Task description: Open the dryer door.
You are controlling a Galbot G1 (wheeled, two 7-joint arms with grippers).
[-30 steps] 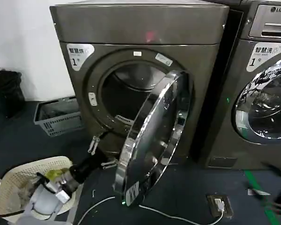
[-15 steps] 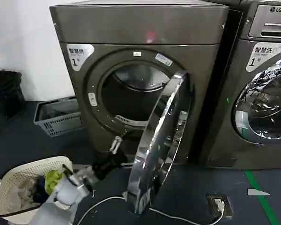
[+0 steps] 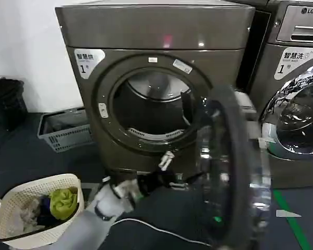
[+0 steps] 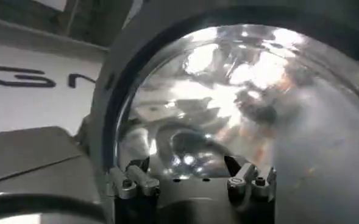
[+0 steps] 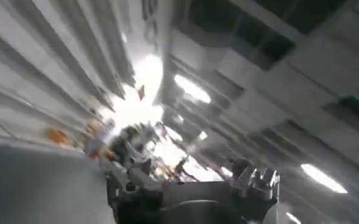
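Dryer (image 3: 120,31): bronze-grey machine, round opening exposed, drum (image 3: 146,107) behind it dark and apparently empty. It stands beyond the left jaws.

Dryer door (image 3: 232,172): swung well out from the opening, grey inner face toward the camera, domed glass (image 4: 228,103) directly ahead of the left jaws. Judged open enough that the task is near done or done; the door hangs at this angle because the left arm is reaching into the gap between door and machine, seemingly pushing it outward.

Second machine (image 3: 297,78): LG-branded, door closed, well to the right of the left jaws; not the target.

Grey crate (image 3: 65,130): on the floor beside the dryer, contents unclear.

Laundry basket (image 3: 21,195): cream, on the floor behind the left jaws; holds a green cloth (image 3: 62,200) and pale items.

Left gripper (image 3: 167,160): low, before the opening; jaws parted, gripping nothing.

Right gripper (image 5: 191,189): pointed at ceiling lights; jaws apart, empty.
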